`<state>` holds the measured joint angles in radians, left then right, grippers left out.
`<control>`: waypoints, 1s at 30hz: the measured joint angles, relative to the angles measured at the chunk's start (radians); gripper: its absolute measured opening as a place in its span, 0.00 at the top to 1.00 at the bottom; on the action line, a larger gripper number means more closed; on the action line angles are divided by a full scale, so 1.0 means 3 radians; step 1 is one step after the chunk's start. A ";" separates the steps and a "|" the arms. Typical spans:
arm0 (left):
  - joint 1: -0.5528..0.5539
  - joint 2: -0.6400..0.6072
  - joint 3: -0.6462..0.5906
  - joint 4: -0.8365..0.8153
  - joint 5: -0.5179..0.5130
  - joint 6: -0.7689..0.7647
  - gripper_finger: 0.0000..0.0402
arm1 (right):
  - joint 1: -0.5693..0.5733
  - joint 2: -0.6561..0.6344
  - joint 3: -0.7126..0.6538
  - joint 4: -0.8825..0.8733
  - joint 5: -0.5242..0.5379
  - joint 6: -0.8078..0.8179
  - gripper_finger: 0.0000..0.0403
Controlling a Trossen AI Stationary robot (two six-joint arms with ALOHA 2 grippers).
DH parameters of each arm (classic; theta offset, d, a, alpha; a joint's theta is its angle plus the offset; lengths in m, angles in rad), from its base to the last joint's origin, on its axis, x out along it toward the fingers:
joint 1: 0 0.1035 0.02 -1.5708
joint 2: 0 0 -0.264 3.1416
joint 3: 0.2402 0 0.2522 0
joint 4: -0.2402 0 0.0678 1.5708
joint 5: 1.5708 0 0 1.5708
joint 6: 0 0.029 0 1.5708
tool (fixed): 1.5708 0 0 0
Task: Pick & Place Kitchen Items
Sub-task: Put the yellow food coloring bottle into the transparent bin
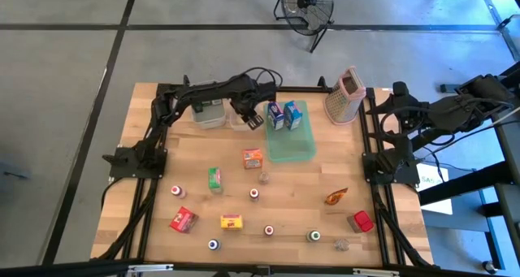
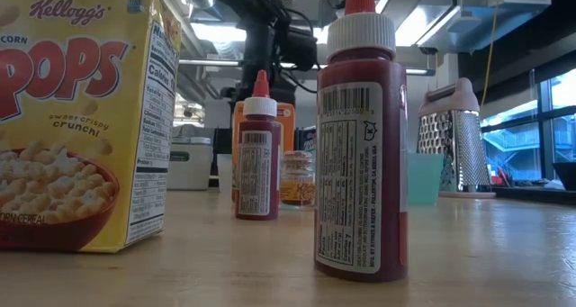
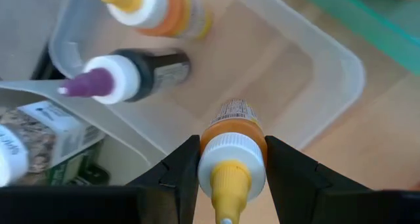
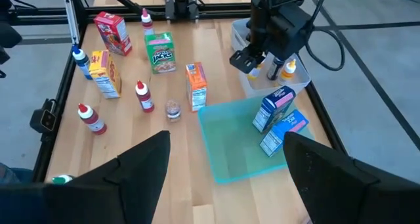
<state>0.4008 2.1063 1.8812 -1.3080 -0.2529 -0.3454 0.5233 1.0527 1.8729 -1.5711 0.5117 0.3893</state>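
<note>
My left gripper (image 3: 231,145) reaches over the clear bins (image 1: 213,114) at the table's far side and is shut on a small orange bottle (image 3: 233,129) with a white collar and a yellow tip. In the bin (image 3: 348,66) under it lie a purple-tipped dark bottle (image 3: 131,76) and a yellow-capped orange one (image 3: 154,10). Small cartons, jars and packets stand scattered on the near half, among them an orange carton (image 1: 252,157) and a green one (image 1: 214,178). My right gripper (image 4: 226,137) waits open at the table's right edge. My left gripper pinches the orange bottle at its orange body, just below the white collar, one finger (image 3: 184,168) on each side. The fingers come from above and point down. The bottle hangs upright below them over the bin; whether its base touches the bin floor I cannot tell.
A flat green tray (image 1: 292,147) right of the bins holds two blue cartons (image 1: 284,114). The tall box grater (image 1: 344,97) stands at the far right. A second bin (image 3: 39,129) with packets adjoins. In the low view a Corn Pops carton (image 2: 81,118) and red bottles (image 2: 360,145) stand close.
</note>
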 joint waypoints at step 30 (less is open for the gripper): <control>0.0111 -0.1521 -0.1729 0.1396 0.0065 -0.0327 0.65 | 0.0000 -0.0002 0.0000 0.0000 0.0003 -0.0039 0.26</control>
<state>0.4341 1.6499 1.3625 -0.8893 -0.2334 -0.4435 0.5233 1.0520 1.8729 -1.5710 0.5125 0.3775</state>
